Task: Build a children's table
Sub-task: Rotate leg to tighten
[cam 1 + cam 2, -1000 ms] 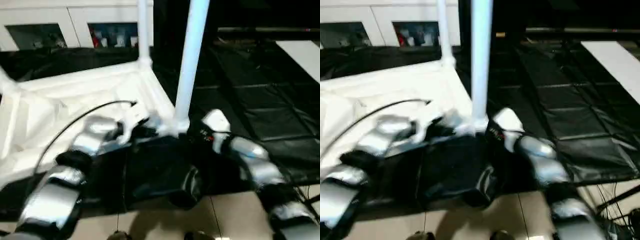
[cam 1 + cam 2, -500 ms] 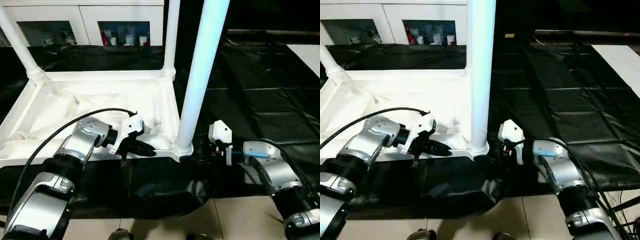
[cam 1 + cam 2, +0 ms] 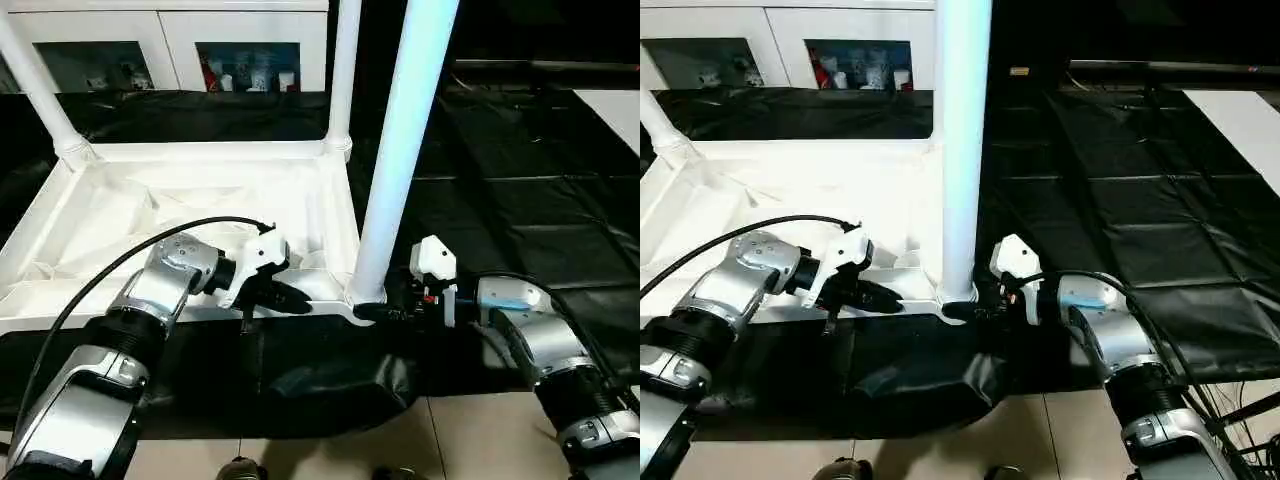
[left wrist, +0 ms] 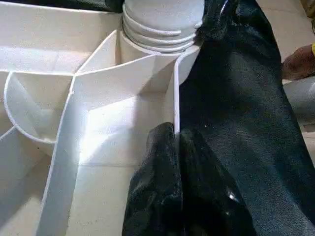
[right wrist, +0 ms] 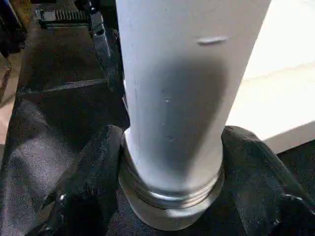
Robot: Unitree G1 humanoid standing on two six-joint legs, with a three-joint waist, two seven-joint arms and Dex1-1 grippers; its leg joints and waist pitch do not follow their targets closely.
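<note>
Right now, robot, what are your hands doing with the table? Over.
Left hand pinched shut on the table's rim. Right hand straddles the near leg at its socket. Table upside down on black sheet.

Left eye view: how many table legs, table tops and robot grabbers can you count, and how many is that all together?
White table legs standing up: 3
White table top: 1
Robot grippers, left and right: 2
Total: 6
</note>
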